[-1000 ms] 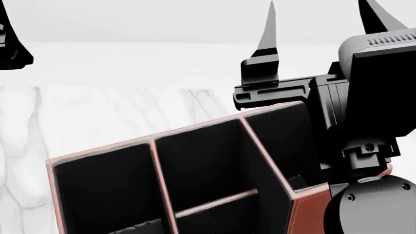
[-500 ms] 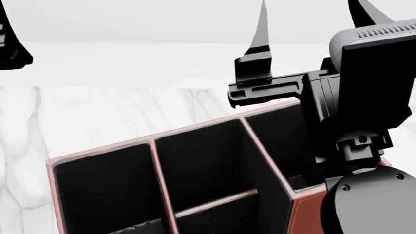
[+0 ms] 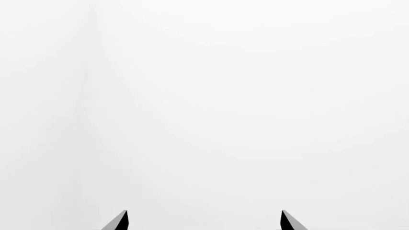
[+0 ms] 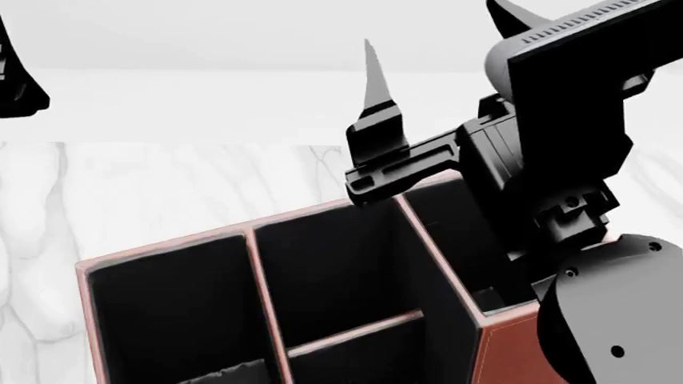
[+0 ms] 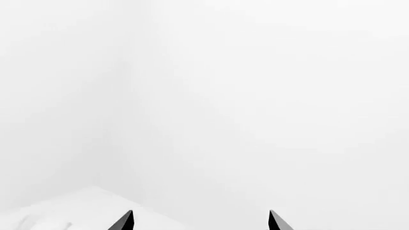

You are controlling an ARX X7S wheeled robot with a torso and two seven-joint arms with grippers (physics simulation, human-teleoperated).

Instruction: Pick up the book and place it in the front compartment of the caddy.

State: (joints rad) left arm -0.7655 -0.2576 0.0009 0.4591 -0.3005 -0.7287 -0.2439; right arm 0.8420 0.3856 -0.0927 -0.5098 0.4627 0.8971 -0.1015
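Reddish-brown caddy [image 4: 501,348] sits below my right claw [image 4: 437,32], fingers spread, empty. Left claw [image 3: 203,221] also spread, empty. Book not visible anywhere. I'd expect it thin, stiff, light; pinch across the covers.

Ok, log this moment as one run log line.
right tool: open, empty, raised above caddy | left tool: open, empty | book: not in view | caddy cells in view: no book
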